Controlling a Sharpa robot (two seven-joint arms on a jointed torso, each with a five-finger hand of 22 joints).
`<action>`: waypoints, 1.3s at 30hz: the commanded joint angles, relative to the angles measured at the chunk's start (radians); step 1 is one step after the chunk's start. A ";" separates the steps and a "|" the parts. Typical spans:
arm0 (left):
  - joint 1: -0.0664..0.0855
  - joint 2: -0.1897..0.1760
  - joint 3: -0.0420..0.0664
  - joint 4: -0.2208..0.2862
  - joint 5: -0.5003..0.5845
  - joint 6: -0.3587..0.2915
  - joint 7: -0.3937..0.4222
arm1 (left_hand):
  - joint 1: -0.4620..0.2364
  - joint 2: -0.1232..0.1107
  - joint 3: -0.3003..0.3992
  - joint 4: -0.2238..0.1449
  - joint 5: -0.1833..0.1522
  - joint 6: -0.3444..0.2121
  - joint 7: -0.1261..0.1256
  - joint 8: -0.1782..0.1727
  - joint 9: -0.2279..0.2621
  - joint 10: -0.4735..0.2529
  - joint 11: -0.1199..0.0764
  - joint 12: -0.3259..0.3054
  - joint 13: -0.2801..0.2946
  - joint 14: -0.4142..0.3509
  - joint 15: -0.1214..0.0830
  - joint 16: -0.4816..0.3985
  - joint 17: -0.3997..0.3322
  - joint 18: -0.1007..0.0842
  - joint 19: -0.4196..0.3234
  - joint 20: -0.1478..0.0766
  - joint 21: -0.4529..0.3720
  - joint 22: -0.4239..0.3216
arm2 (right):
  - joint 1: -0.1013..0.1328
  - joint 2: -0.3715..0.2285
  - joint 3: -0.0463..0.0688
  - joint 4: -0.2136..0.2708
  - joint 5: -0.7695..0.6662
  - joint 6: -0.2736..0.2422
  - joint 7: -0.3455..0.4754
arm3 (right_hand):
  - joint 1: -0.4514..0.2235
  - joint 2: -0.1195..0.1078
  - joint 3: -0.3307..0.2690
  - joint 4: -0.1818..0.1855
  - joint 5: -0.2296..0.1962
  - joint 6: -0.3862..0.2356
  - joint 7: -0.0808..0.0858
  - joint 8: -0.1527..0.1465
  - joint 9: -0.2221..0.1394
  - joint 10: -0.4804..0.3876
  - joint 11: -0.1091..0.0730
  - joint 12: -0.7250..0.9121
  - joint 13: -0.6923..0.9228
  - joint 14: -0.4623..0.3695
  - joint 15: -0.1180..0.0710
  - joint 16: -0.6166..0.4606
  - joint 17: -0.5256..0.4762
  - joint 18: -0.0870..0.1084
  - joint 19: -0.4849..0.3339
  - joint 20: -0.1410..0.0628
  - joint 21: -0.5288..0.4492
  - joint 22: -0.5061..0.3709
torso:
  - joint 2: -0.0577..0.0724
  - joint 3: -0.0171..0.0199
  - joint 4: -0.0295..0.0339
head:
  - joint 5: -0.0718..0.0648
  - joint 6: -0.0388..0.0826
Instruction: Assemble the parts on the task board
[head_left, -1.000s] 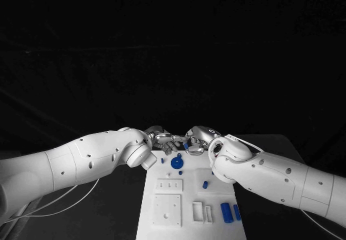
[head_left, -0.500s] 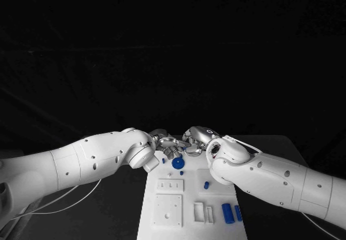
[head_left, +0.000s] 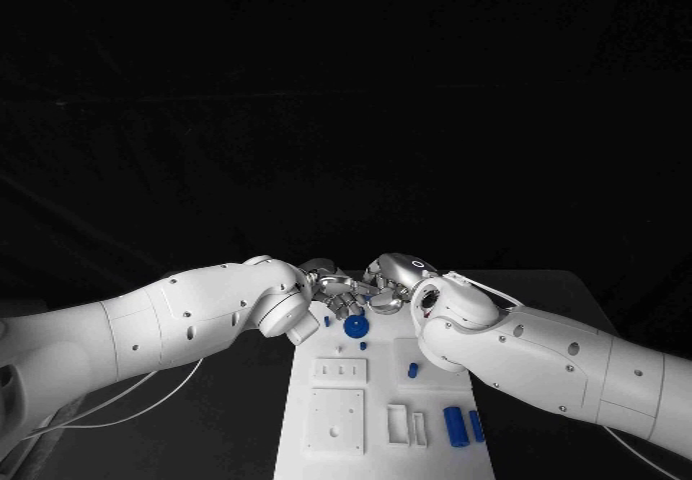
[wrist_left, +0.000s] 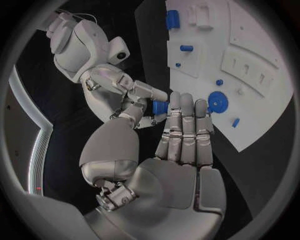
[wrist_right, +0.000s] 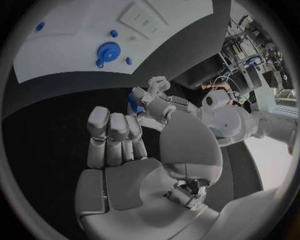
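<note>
While both meet beyond the far end of the task board (head_left: 378, 400), the right robot hand (wrist_left: 134, 97) pinches a blue part (wrist_left: 160, 107), seemingly to pass it to the left robot hand (wrist_left: 181, 135), whose fingers lie straight and pressed together.

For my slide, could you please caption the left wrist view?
Both hands meet beyond the task board: right hand pinches a blue part against left hand.

Far end of task board (head_left: 378, 440): blocked by left hand (head_left: 335, 285) and right hand (head_left: 389, 283) meeting above it; bench (head_left: 577, 300) beside the board open.
</note>
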 joint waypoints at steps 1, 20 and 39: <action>0.000 0.002 0.001 0.002 0.005 -0.008 0.018 | 0.004 0.033 -0.010 -0.005 -0.002 0.007 0.000 0.000 0.001 0.012 0.000 -0.009 0.000 0.003 0.006 -0.004 -0.003 -0.006 -0.008 -0.011 -0.005 0.008 | -0.001 0.001 -0.001 0.009 -0.015 0.009 0.002 | 0.000 -0.010 0.008 0.000 0.005 0.051 0.045 0.010 0.041 0.009 0.001 -0.001 0.002 0.001 -0.006 -0.006 -0.002 0.061 0.007 0.002 -0.002 0.010 | 0.000 0.0000 -0.0003 | 0.000 -0.001; -0.001 0.010 0.000 -0.007 0.011 0.008 0.020 | 0.089 0.107 0.143 -0.077 -0.004 0.026 -0.005 0.003 0.006 0.039 -0.003 -0.030 0.009 0.000 0.012 -0.005 -0.009 -0.012 -0.009 -0.005 -0.003 0.013 | -0.003 -0.003 -0.002 0.011 -0.017 0.014 -0.004 | 0.000 -0.010 0.009 0.000 0.007 0.051 0.045 0.009 0.042 0.009 0.001 -0.001 0.002 0.002 -0.007 -0.007 -0.002 0.061 0.008 0.002 -0.002 0.010 | 0.002 -0.0007 0.0010 | 0.001 -0.004; -0.003 0.003 0.000 -0.006 0.008 0.006 0.013 | 0.096 0.103 0.206 -0.157 0.028 0.038 -0.010 0.005 0.010 0.053 -0.006 -0.042 0.017 0.002 0.012 -0.003 -0.012 -0.015 -0.008 -0.005 0.003 0.017 | -0.009 -0.013 -0.002 0.014 -0.017 0.006 -0.002 | -0.001 -0.010 0.010 0.001 0.008 0.051 0.045 0.009 0.042 0.011 0.000 0.000 0.003 0.002 -0.007 -0.007 -0.002 0.061 0.008 0.003 -0.002 0.010 | 0.002 0.0000 0.0015 | 0.004 -0.007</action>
